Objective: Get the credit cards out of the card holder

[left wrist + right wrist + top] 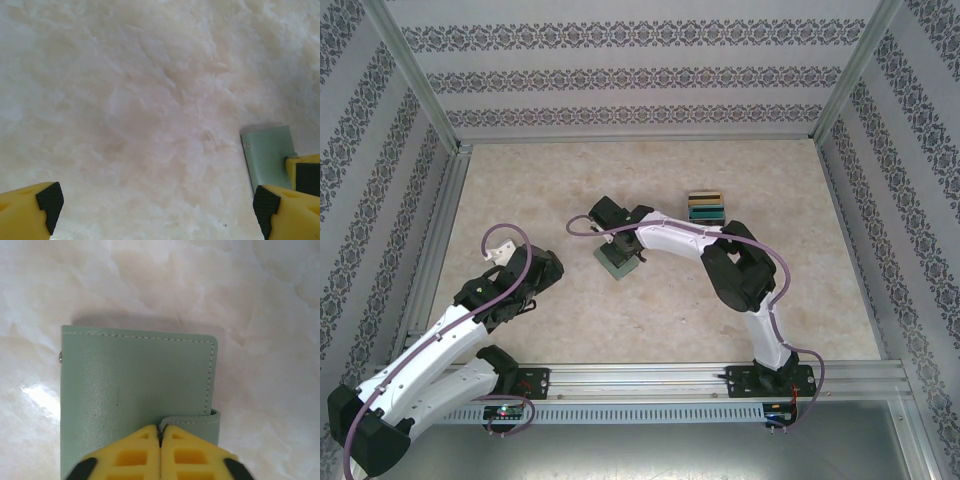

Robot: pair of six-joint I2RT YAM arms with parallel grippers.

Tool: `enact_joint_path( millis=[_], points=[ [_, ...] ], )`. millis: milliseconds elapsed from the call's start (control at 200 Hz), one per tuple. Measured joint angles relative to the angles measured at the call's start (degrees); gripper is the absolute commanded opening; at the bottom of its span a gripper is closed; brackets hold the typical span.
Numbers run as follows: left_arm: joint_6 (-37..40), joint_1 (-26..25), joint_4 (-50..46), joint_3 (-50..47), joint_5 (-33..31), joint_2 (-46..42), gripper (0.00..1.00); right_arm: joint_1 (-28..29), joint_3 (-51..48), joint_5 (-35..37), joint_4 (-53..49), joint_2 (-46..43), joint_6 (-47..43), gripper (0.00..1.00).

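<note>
Top view first. We've got the card holder [620,264] lying flat on the marbled table [520,190], roughly mid-table. The right gripper [617,246] sits right over it, with its arm bent in from the holder's right side. The left gripper [542,270] hangs off to the holder's left with a clear gap between them. A small stack of credit cards [705,207], yellow-gold at the far end then teal and dark stripes, lies on the table beyond the holder and to its right, apart from it.

Left wrist view: the left gripper [157,205] has its jaws wide apart. The black pads [48,200] sit in the two bottom corners with nothing but bare table between them. One grey-green corner of the card holder [267,155] pokes in just beside one of the pads.

Right wrist view: we're looking straight down on the card holder [135,375], folded closed, with white stitching along its edge. The right gripper [160,434] has its jaws pressed together. The yellow fingertips meet right at the free end of the strap tab [195,421], which wraps round the holder's right edge. Whether the tab is actually pinched in there, we can't tell. A small metal stud [61,357] shows on the holder's left edge.
</note>
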Motion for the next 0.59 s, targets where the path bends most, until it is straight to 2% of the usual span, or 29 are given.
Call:
enact_joint_path(
  millis=[130, 245, 395, 530, 595],
  points=[
    [1.4, 0.0, 1.8, 0.0, 2.8, 0.8, 1.00, -0.1, 0.0, -1.4, 0.0, -0.3, 1.4, 0.00],
    [2.5, 0.0, 5.6, -0.1, 6.9, 3.0, 0.94, -0.4, -1.3, -5.4, 0.2, -2.0, 4.6, 0.00],
    [3.0, 0.5, 12.0, -0.7, 13.9, 7.7, 0.77, -0.4, -4.0, -11.2, 1.4, -5.5, 10.1, 0.00],
    [3.3, 1.1, 17.5, -0.7, 20.4, 13.3, 0.70, -0.5, -7.9, -15.7, 5.1, -8.2, 15.6, 0.00],
    [3.5, 1.2, 19.7, -0.7, 23.0, 15.9, 0.57, -0.8, -10.3, -17.4, 6.9, -9.4, 18.0, 0.00]
  ],
)
